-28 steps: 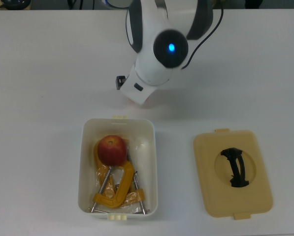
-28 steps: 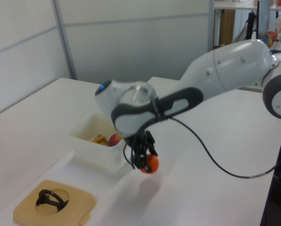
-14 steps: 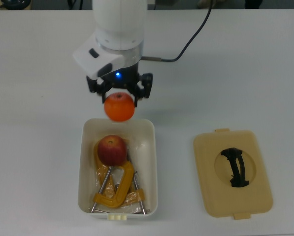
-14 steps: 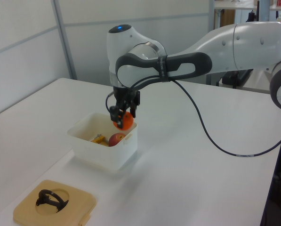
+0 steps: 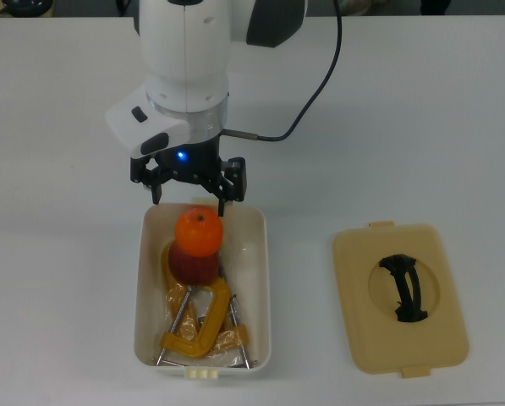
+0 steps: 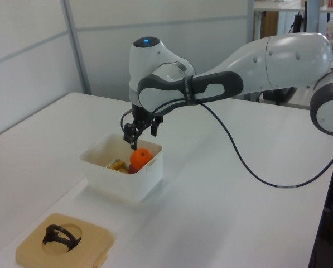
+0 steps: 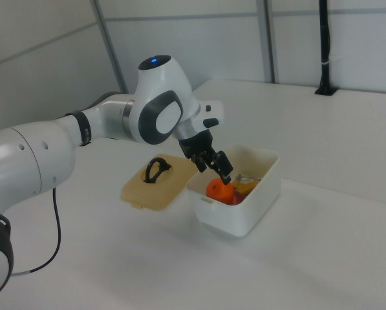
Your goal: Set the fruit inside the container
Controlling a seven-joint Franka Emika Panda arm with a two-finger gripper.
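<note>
The gripper [image 5: 189,200] hangs spread wide and empty above the container [image 5: 258,292]. Inside it, the orange [image 5: 199,233] sits atop the apple [image 5: 193,267], beside 2 yellow clamps [image 5: 203,324].

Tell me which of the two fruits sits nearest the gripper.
The orange. It sits on top of the red apple in the white tub, just below the open gripper.

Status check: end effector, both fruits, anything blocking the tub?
End effector open, above tub's rim. Orange released, resting on the apple inside white tub. Yellow C-clamps share the tub; lid lies apart.
</note>
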